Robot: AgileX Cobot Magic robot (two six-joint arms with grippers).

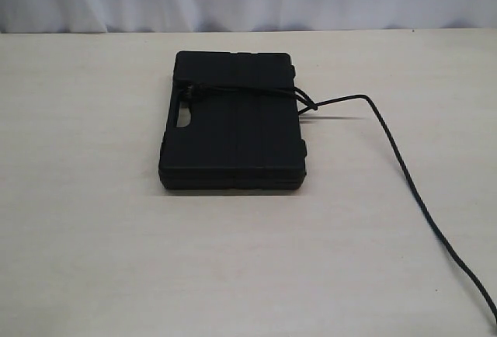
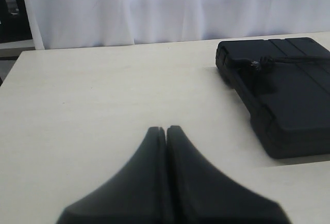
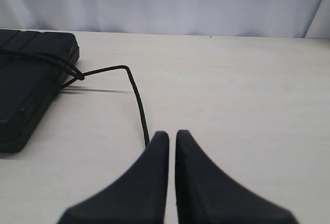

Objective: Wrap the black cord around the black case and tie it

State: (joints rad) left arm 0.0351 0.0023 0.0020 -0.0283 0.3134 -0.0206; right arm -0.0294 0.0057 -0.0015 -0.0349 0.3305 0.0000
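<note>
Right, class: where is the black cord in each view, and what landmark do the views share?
Exterior view: black cord crosses the black case lid, trails off to the lower right.
Left wrist view: black cord lies across the lid, knot near its edge.
Right wrist view: black cord runs from the case toward the fingers.
Shared landmark: the black case.

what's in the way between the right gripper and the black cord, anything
Nothing visible stands in the way. In the right wrist view the black cord runs from the black case across the bare table and passes out of sight just behind the tips of the shut right gripper.
</note>
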